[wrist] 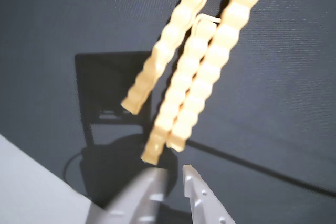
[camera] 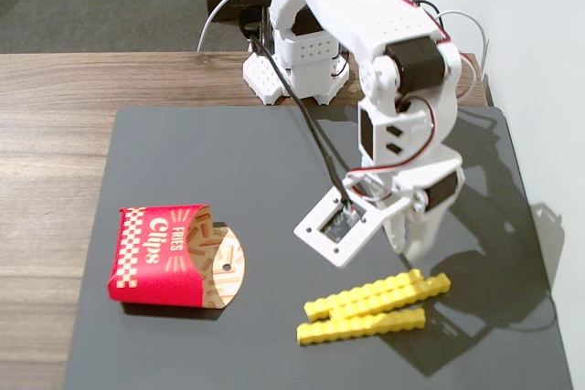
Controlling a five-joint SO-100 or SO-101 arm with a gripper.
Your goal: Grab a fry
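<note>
Three bright yellow crinkle-cut fries lie side by side on the black mat (camera: 228, 162), right of centre near the front. The fixed view shows a front fry (camera: 361, 326) and two behind it (camera: 388, 294). My white gripper (camera: 411, 246) hangs just above and behind their right ends. In the wrist view the fries run diagonally: a left fry (wrist: 163, 48), a middle fry (wrist: 181, 93) and a right fry (wrist: 212, 72). My gripper (wrist: 172, 174) sits just below the middle fry's near end. Its jaws stand a narrow gap apart and hold nothing.
A red "Fries Clips" carton (camera: 164, 256) lies on its side at the mat's front left. The arm's base (camera: 292, 70) and cables stand at the back on the wooden table (camera: 55, 134). A white wall (camera: 548, 61) runs along the right edge.
</note>
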